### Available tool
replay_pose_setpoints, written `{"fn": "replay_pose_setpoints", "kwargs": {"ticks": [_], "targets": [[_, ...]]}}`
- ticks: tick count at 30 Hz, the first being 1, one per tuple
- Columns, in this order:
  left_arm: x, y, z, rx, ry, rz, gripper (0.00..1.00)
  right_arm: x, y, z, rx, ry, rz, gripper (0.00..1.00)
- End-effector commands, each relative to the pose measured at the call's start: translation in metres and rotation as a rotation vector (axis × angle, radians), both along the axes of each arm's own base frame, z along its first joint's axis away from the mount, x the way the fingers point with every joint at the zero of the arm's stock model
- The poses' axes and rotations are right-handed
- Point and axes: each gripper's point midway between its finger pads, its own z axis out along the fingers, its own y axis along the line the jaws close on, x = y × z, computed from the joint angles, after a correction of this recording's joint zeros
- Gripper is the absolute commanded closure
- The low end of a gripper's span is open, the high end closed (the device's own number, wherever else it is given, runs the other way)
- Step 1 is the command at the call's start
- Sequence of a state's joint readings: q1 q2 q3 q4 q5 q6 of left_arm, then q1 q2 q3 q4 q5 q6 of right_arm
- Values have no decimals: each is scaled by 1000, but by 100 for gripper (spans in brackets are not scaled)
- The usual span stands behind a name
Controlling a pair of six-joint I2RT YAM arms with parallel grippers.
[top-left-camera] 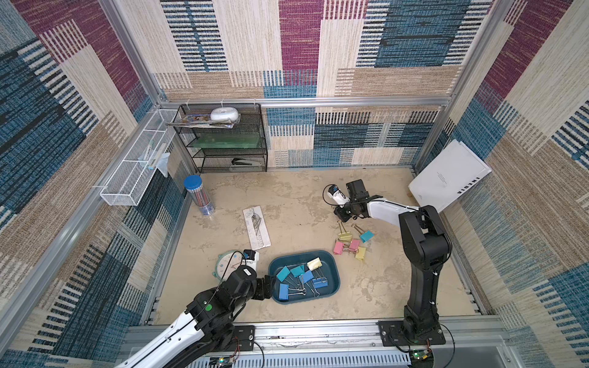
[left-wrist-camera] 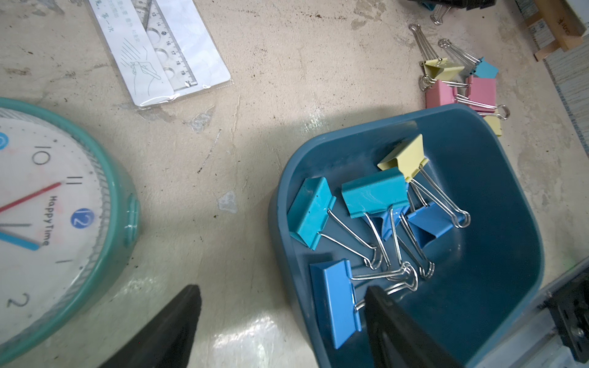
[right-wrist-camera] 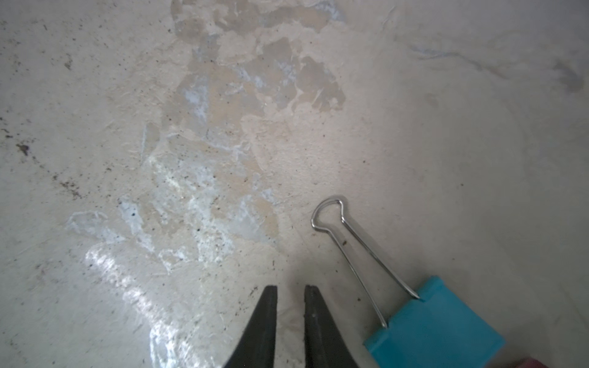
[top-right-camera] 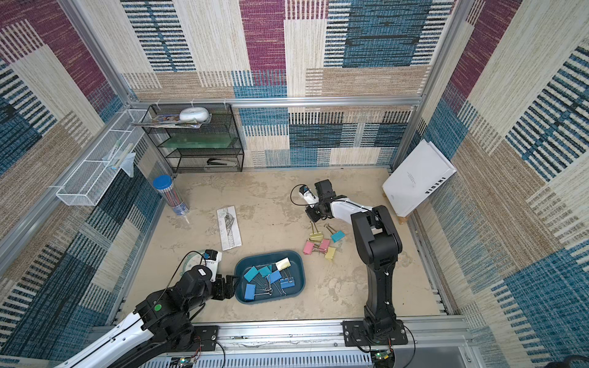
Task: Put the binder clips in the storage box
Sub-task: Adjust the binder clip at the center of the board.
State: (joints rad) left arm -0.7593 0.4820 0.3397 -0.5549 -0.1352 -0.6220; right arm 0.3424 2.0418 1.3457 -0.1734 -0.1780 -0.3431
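Far left, the left gripper (left-wrist-camera: 283,288) hangs spread wide and empty across the wall of the storage box (top-left-camera: 335,277), with one finger outside it and one above the binder clips (top-left-camera: 301,277) already lying inside. It is best kept clear there so the box stays free for a drop

Right of the box, five loose clips (top-left-camera: 352,243) sit bunched on the table, the teal clip (right-wrist-camera: 436,325) at the group's outer edge. The right gripper (right-wrist-camera: 290,290) is low over bare table just beside another teal clip, mostly hidden under the hand from above. Its jaws are drawn almost together and nothing is between them

For a clean pick it likely needs to spread again, shift sideways until the fingers straddle the teal body or both wire handles, settle close to the table, then squeeze. Whether that teal clip's handle is caught under its pink neighbour is hard to tell from above, so a slow, straight lift seems wise
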Motion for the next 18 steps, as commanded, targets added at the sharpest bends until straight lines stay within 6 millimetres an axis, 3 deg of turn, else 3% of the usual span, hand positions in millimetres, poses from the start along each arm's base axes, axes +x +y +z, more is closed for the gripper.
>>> {"fn": "replay_pose_setpoints", "kwargs": {"ticks": [1, 8, 13, 16, 18], "targets": [[1, 2, 1, 12, -7, 10, 15, 1, 6, -3, 22, 23, -1, 79], [2, 3, 1, 13, -8, 13, 15, 25, -1, -18, -25, 37, -55, 84], [2, 3, 0, 17, -3, 16, 15, 70, -33, -21, -63, 42, -214, 84], [3, 4, 1, 19, -7, 18, 15, 87, -46, -29, -82, 70, -258, 85], [3, 3, 1, 19, -4, 19, 15, 95, -44, -22, -70, 75, -251, 82]]}}
